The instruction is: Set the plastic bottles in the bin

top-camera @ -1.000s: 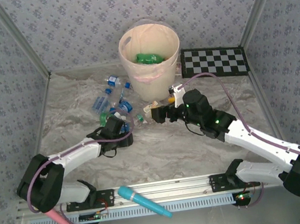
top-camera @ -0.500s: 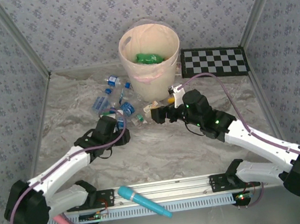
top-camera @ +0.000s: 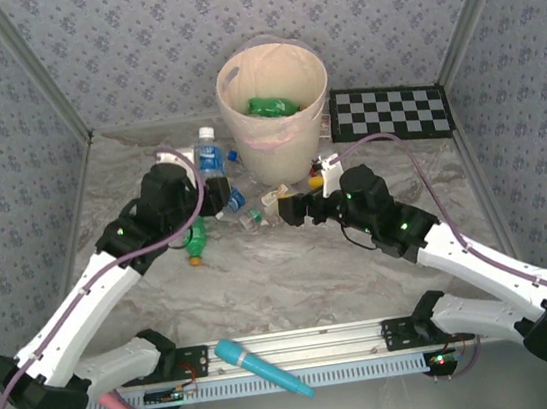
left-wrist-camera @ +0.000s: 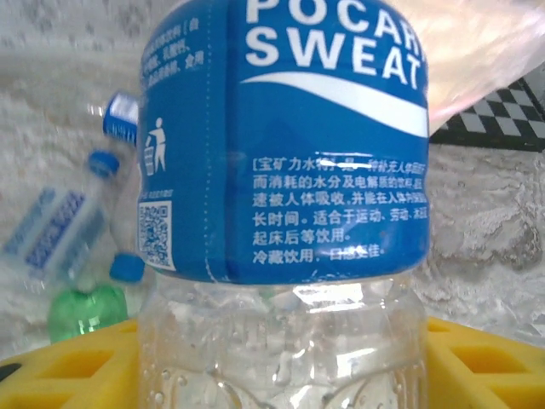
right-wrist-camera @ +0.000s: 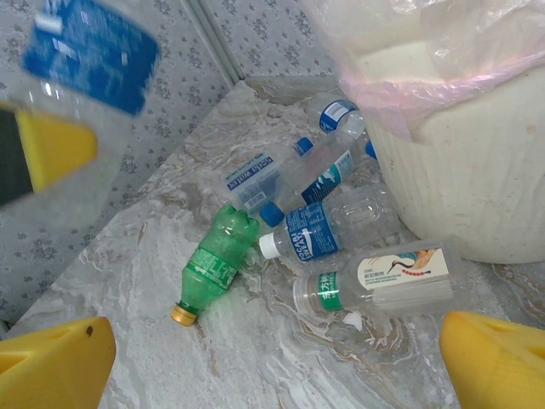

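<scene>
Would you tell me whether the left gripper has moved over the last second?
Yes: the left gripper, shut on a blue-labelled bottle, has moved up the view, toward the bin.

We see a black-and-white checkerboard (top-camera: 391, 112) lying flat at the far right of the marbled tabletop (top-camera: 293, 273), close to the patterned wall (top-camera: 130, 32). Along the near metal rail (top-camera: 351, 333) a blue wand (top-camera: 263, 367) lies slantwise, and a pink wand (top-camera: 111, 400) lies well to its left.

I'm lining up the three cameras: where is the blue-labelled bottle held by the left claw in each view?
Top external: the blue-labelled bottle is above centre, just left of the bin.
Left wrist: bottle close up, mid-frame, in the left claw.
Right wrist: bottle blurred, upper left corner.
Shared landmark: the bin, right of the bottle everywhere.
</scene>
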Controlling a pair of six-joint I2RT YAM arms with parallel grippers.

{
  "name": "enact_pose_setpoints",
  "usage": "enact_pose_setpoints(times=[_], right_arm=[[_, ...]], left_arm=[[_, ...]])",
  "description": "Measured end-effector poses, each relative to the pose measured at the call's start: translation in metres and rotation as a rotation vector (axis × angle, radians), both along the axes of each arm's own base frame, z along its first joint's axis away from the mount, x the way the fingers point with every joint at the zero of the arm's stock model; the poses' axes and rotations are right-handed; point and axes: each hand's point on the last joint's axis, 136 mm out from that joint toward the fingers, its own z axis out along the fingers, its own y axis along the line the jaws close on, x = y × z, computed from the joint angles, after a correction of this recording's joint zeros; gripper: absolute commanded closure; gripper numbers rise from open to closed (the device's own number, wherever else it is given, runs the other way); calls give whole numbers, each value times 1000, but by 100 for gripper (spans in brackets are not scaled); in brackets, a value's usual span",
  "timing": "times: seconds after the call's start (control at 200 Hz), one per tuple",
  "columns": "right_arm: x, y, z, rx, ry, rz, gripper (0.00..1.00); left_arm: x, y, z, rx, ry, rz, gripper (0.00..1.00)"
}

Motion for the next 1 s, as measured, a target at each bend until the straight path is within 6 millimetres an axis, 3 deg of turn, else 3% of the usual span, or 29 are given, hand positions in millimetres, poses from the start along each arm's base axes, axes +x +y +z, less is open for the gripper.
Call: enact_pose_setpoints(times=[0.26, 0.52, 0.795, 1.0], right_arm=[[-8, -11, 14, 19, -29, -18, 0], [-15, -25, 25, 28, -51, -47, 0], [-25, -44, 40, 43, -87, -81, 0], [-34, -63, 49, 53, -111, -118, 0]], left_arm=[[43, -23, 57, 126, -106, -41, 37], [85, -50, 89, 183, -151, -73, 37], [122, -87, 125, 92, -172, -96, 37], [145, -112, 135, 12, -162, -95, 37]])
